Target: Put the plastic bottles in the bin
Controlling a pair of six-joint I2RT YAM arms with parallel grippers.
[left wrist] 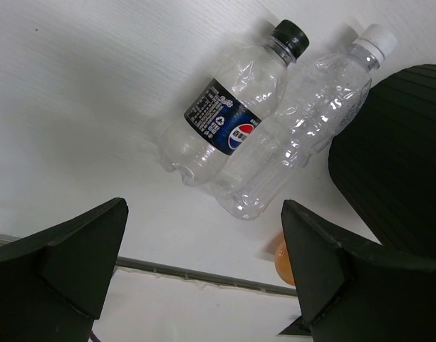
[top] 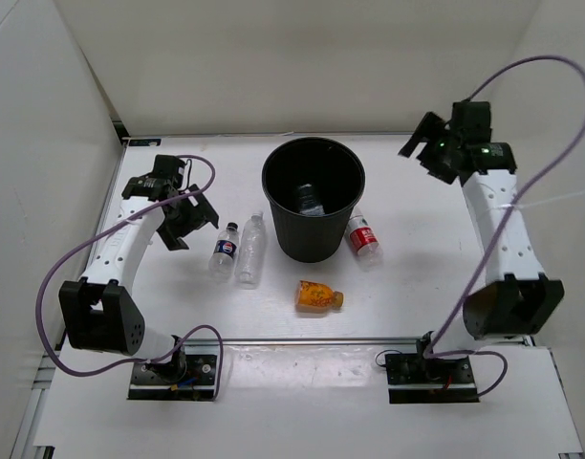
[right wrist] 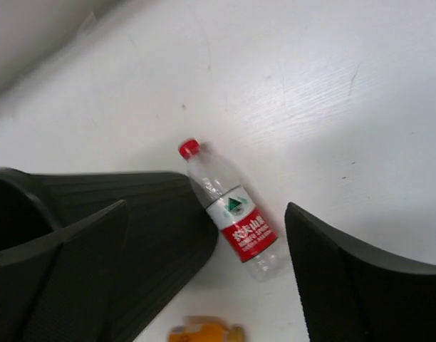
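My left claw (left wrist: 204, 204) is released, fingers spread wide with nothing between them, hanging over the worktop (top: 417, 287) just to the left of two bottles lying side by side. The nearer one is the blue-label bottle (left wrist: 229, 121) with the dark cap; the white-capped bottle (left wrist: 296, 135) lies against its far flank, the two bodies touching along most of their length. Just beyond them stands the bin (top: 314, 239), upright, with one clear bottle (top: 310, 199) already lying inside.

I judge the step in hand to be picking up the red-label bottle. The snag with the blue-label bottle is the neighbour: there is no room for a finger between the bodies. The necks do stand apart, so I would turn the wrist across the bottle and close near the shoulder, where a gap opens. I'd come straight down, so the outer finger does not roll the pair toward the bin. The walls look thin and crinkled; I expect them to give, so I'd close gently. Then lift clear above the rim before swinging over.

My right claw (right wrist: 205, 206) is also released and empty, raised near the far right. The red-label bottle (right wrist: 236, 214) lies below it against the bin's right side. The orange bottle (top: 318, 296) lies in front of the bin, apart from it.
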